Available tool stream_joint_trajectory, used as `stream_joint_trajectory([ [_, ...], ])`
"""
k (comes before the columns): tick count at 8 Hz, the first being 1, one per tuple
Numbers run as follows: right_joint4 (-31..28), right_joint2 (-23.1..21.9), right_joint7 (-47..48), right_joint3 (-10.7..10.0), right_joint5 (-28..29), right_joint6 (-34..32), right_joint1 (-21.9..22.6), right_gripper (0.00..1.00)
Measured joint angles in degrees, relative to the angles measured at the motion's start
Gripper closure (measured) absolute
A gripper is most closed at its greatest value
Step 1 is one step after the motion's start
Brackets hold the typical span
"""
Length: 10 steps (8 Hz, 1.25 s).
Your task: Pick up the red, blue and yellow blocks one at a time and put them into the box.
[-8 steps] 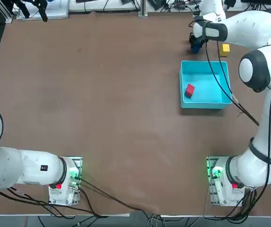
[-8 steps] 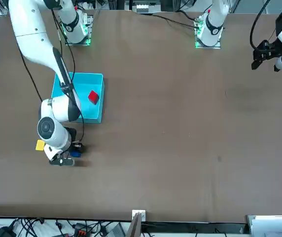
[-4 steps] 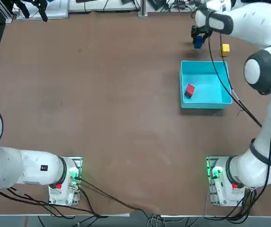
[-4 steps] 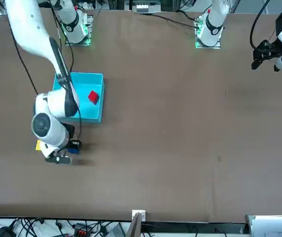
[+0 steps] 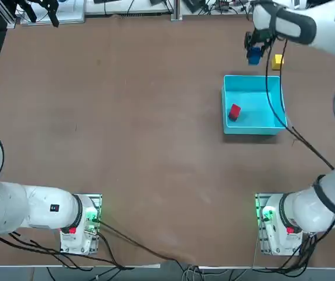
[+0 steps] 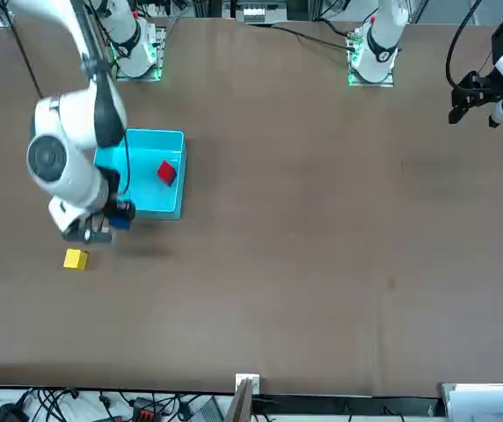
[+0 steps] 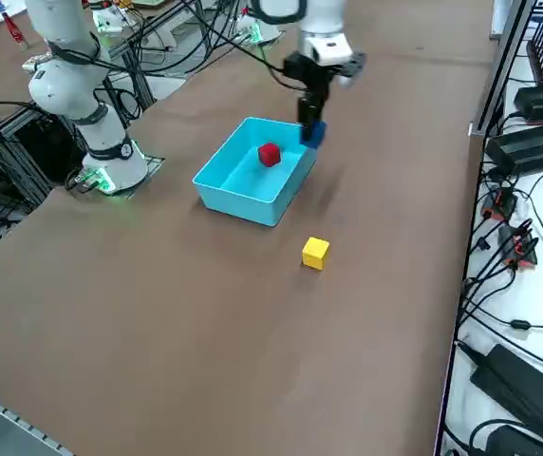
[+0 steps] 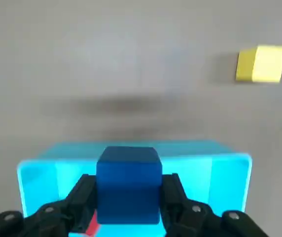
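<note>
Now that the right gripper (image 8: 129, 197), clamped on the blue block (image 8: 128, 185), has lifted it off the table, the box (image 5: 267, 102) with the red block (image 5: 234, 111) lies just below-behind it, yellow block (image 5: 278, 60) beside.

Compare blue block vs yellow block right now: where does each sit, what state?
The blue block is clamped in the jaws of the right gripper and held off the table by the box's far edge; the yellow block lies free on the table outside the box. Blue is dark, yellow bright. Both are small plain cubes of matching size, and neither is in the box yet.
</note>
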Motion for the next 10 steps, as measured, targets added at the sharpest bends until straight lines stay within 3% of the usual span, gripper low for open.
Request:
stream_joint_trajectory([
  [2, -12.86, -7.98, 0.23, 0.05, 0.01, 4.94, 0.57, 0.32],
  [4, -23.59, -12.2, 0.23, 0.04, 0.01, 12.06, 0.56, 0.32],
  [7, -33.82, -12.08, 0.23, -0.01, 0.0, 24.86, 0.52, 0.32],
  [10, -35.89, -8.77, 0.23, -0.02, 0.0, 30.02, 0.52, 0.32],
])
